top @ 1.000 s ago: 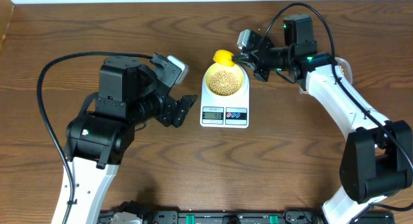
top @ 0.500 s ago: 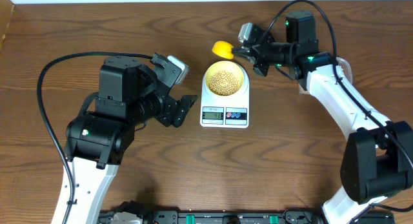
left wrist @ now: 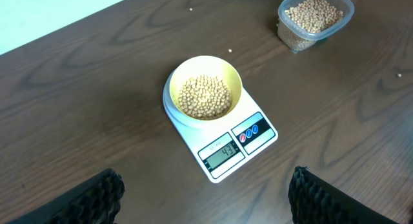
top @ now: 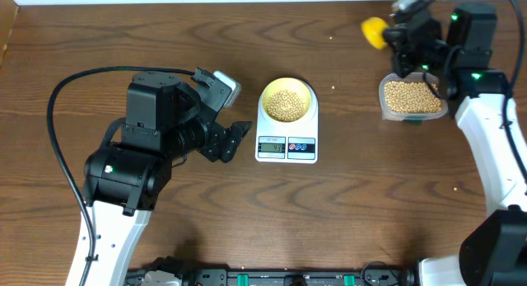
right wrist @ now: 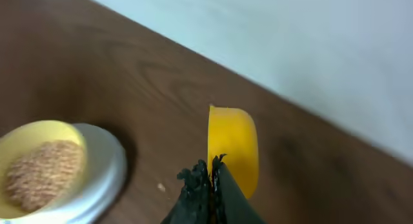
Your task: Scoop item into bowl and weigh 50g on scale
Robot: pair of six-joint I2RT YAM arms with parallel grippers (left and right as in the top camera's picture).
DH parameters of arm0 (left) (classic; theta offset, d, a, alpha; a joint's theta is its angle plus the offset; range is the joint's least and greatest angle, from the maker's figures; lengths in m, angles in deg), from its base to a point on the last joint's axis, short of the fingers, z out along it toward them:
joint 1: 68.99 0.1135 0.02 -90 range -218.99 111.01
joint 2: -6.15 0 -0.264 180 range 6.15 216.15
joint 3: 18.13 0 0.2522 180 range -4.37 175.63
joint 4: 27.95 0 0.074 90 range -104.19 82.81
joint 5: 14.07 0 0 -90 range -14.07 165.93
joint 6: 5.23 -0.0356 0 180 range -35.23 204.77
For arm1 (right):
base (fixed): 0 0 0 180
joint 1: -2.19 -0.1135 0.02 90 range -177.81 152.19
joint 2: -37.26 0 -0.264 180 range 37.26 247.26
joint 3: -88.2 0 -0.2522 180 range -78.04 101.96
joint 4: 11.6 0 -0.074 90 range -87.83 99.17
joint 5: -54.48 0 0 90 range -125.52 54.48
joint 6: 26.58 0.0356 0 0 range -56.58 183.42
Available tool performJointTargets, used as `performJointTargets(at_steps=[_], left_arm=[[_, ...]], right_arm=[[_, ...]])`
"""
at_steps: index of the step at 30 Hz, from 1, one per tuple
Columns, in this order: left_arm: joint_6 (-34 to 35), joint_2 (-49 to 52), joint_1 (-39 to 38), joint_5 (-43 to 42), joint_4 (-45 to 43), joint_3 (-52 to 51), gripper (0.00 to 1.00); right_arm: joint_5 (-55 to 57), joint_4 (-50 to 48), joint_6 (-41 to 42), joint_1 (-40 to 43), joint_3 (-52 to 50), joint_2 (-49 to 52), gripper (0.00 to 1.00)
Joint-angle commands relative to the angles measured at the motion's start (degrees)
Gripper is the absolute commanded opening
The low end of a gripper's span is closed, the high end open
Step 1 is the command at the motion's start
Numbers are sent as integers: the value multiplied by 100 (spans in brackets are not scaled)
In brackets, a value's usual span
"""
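Right end effector (right wrist: 210, 179) clamped on scoop (right wrist: 232, 150), left end effector (left wrist: 205, 201) fully spread, empty; dip shallow in tub (left wrist: 290, 42), trickle beans (left wrist: 314, 11) into bowl (left wrist: 236, 83) slowly.

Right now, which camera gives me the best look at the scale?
The left wrist view: the scale sits whole and near, display and buttons facing the camera. Overhead shows it whole but small, its display too small to read. The right wrist view catches only its white edge under the bowl.
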Motion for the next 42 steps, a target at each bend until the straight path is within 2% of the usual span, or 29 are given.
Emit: performJointTargets(at_steps=[1, 6, 10, 13, 19, 23, 33, 38, 42], left_arm=[[-50, 11, 35, -31, 9, -22, 84], [-50, 11, 35, -31, 9, -22, 84], [-50, 11, 35, -31, 9, -22, 84], [-50, 11, 35, -31, 7, -22, 84], [-50, 11, 35, -31, 9, -22, 84], [-50, 11, 35, -31, 9, -22, 84], [-50, 11, 35, -31, 9, -22, 84], [-50, 11, 35, -31, 9, -22, 84], [-50, 11, 35, -31, 9, -22, 84]], right_arm=[[1130, 496, 472, 306, 4, -175, 1], [1679, 1329, 470, 494, 0, -173, 1], [1784, 1744, 463, 514, -7, -173, 1], [2271, 1932, 466, 514, -157, -162, 1], [2295, 1561, 474, 514, -535, -76, 1], [2291, 964, 710, 514, -898, -66, 1], [2247, 942, 868, 511, -1165, -66, 1], [1569, 946, 911, 511, -1167, -66, 1], [1016, 940, 1360, 514, -1167, -66, 1]])
